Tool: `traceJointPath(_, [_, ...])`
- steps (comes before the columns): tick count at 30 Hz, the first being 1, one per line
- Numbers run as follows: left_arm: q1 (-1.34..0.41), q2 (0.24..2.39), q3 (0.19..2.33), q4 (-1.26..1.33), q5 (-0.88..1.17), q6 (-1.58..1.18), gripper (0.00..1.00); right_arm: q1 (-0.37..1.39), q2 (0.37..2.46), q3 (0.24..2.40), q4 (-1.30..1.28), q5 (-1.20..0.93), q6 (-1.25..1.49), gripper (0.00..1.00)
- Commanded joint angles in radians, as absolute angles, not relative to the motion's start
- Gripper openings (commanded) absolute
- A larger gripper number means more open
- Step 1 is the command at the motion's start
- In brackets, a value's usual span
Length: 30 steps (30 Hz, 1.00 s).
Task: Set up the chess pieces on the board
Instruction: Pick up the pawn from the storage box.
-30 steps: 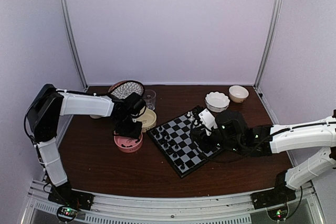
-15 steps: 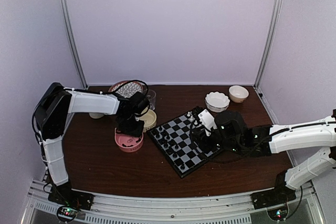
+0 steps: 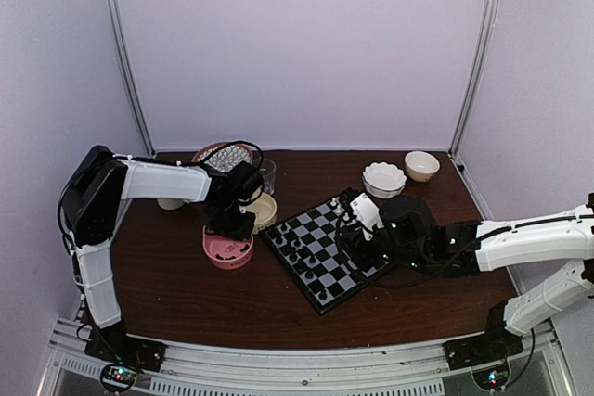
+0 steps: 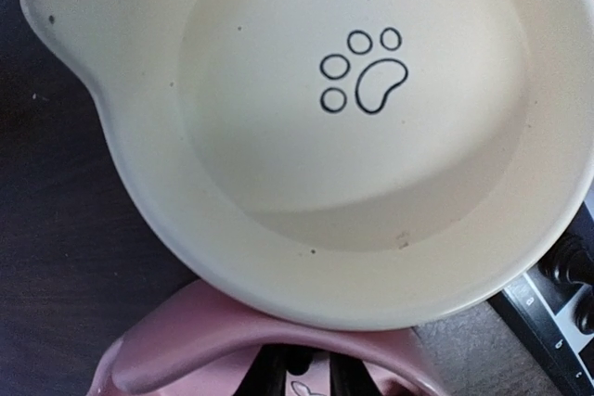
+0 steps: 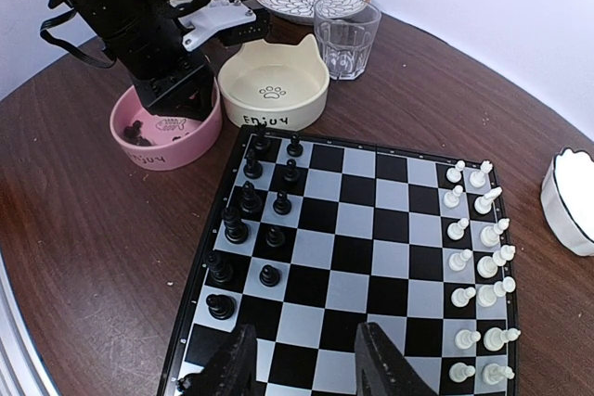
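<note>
The left gripper (image 5: 172, 104) is hanging low in the pink bowl (image 5: 190, 153).
I cannot tell if it is pinching. Black pieces (image 5: 137, 136) are lying right under it. The board (image 5: 353, 252) is sitting to its right, under the right gripper (image 5: 306, 359), whose fingers (image 5: 238, 364) are standing apart.

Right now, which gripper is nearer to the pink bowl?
Left. The left gripper reaches down into the pink bowl; the right gripper hovers over the board, well away.
</note>
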<state>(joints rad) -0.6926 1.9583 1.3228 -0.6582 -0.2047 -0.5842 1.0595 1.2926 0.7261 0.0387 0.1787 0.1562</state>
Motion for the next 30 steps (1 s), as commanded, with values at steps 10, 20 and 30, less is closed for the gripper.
traceJointPath(10, [-0.687,1.801,1.204,-0.592,-0.201,-0.605,0.12,1.054,1.308,0.745,0.051,0.161,0.155,0.39])
traceJointPath(20, [-0.687,1.733,1.156,-0.573,-0.162,-0.603,0.10,1.055,1.315,0.743,0.059,0.159,0.158,0.39])
traceJointPath(30, [-0.673,1.876,1.268,-0.618,-0.192,-0.647,0.26,1.055,1.315,0.744,0.057,0.159,0.156,0.39])
